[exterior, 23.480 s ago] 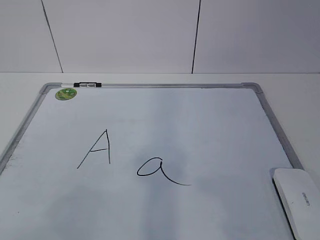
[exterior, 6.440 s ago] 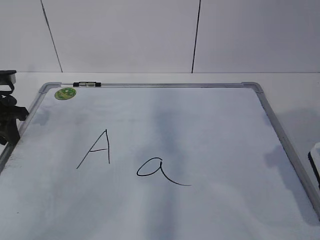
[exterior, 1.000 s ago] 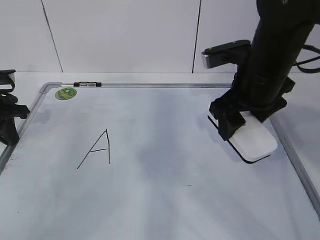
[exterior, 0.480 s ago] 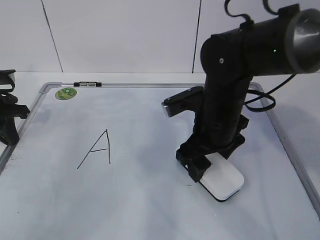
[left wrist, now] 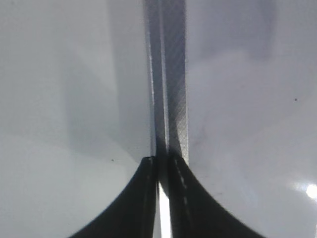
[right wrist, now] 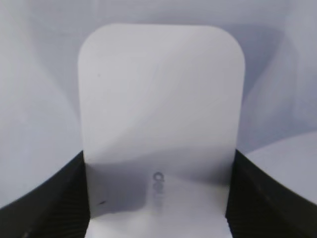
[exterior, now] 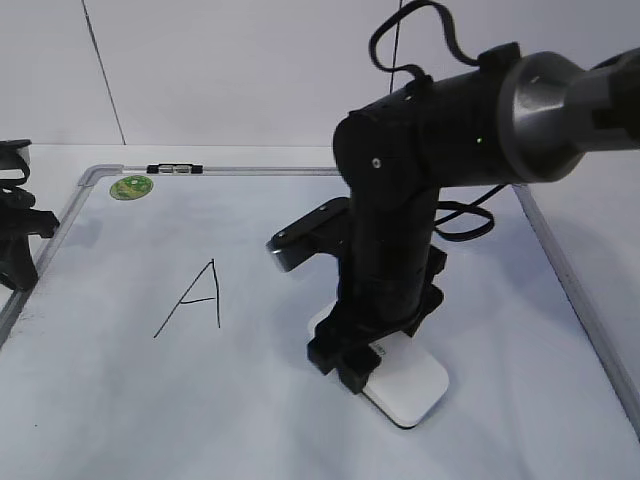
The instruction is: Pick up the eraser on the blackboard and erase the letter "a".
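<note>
The blackboard (exterior: 120, 400) is a white dry-erase board in a silver-grey frame. My right gripper (exterior: 362, 362) is shut on the white eraser (exterior: 405, 385) and presses it flat on the board, right of centre near the front. In the right wrist view the eraser (right wrist: 161, 109) sits between the two black fingers, grey lettering showing. The letter "a" does not show anywhere; its spot is under the arm and eraser. The angular capital "A" (exterior: 193, 298) stands to the left. My left gripper (exterior: 15, 250) rests at the board's left frame; in the left wrist view its jaws (left wrist: 162, 166) are shut.
A black-and-white marker (exterior: 173, 169) lies on the top frame next to the round green sticker (exterior: 131, 186). The right arm's cable loops above the board. The board's frame (left wrist: 171, 74) runs under the left gripper. A white wall stands behind.
My right gripper has slid the eraser from the board's right side leftward and toward the front. The last trace of the "a" tail is now covered. The left arm has not moved.
</note>
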